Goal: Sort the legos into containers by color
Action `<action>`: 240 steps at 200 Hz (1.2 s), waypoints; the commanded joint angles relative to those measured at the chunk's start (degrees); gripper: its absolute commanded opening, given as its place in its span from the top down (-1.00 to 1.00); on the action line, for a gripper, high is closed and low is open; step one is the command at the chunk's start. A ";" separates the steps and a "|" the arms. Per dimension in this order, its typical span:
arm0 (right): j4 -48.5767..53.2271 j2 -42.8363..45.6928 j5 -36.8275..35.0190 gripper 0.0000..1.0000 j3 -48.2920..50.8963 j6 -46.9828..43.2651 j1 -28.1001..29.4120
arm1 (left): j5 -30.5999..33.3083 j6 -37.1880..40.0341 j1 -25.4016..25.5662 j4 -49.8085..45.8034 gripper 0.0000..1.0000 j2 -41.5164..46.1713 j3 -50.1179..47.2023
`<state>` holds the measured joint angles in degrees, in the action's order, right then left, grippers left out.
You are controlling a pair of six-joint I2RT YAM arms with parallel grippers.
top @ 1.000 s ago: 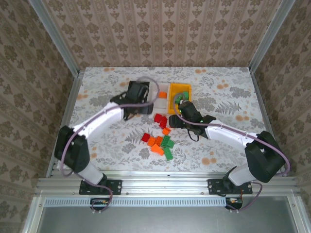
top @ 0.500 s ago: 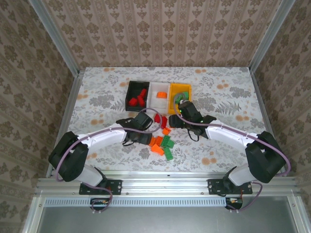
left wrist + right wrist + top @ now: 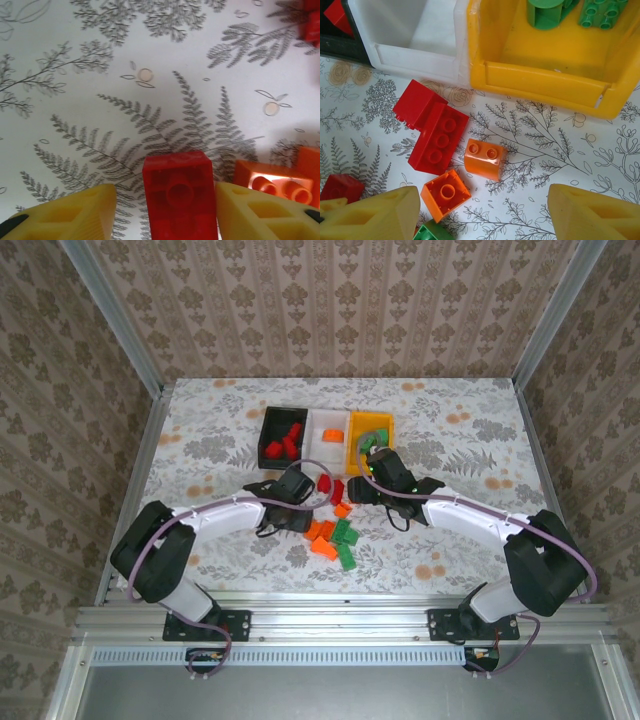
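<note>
Left fingers [image 3: 75,210], earlier above the black plastic bin [image 3: 267,432], now straddle a small red plastic brick [image 3: 179,192], not yet clamped; right fingers [image 3: 590,212] stay open, empty.

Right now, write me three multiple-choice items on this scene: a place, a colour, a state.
1. Which bin stands in the middle? A) black B) white C) yellow
2. What colour are the bricks in the yellow bin? A) red B) orange C) green
3. How does the left claw stand? A) open around a red brick on the table B) shut on nothing C) lifting a green brick
1 B: the white bin has the black bin and the yellow one beside it. 2 C: green bricks lie inside. 3 A: its fingers flank the red brick, a gap showing.
</note>
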<state>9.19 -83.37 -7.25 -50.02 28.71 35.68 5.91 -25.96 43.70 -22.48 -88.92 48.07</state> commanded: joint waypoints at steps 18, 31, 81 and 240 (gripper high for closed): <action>0.48 -0.83 -1.53 -0.39 0.18 -0.41 0.45 | -3.17 0.23 -3.44 2.50 -0.05 -0.72 -2.90; 0.50 -0.65 -1.78 -0.39 0.19 -0.50 0.45 | -3.92 0.17 -3.41 2.70 -0.04 -1.25 -2.97; 0.53 -0.76 -1.98 -0.39 0.19 -0.58 0.53 | -2.73 1.42 -3.24 4.18 0.17 -0.50 -2.25; 0.28 -1.39 -2.22 -0.39 0.08 -0.56 1.21 | -3.05 12.82 -20.59 -11.45 0.69 -28.19 52.99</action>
<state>9.17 -84.99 -8.38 -50.02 28.69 36.49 5.37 -15.57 23.22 -27.49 -110.13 96.31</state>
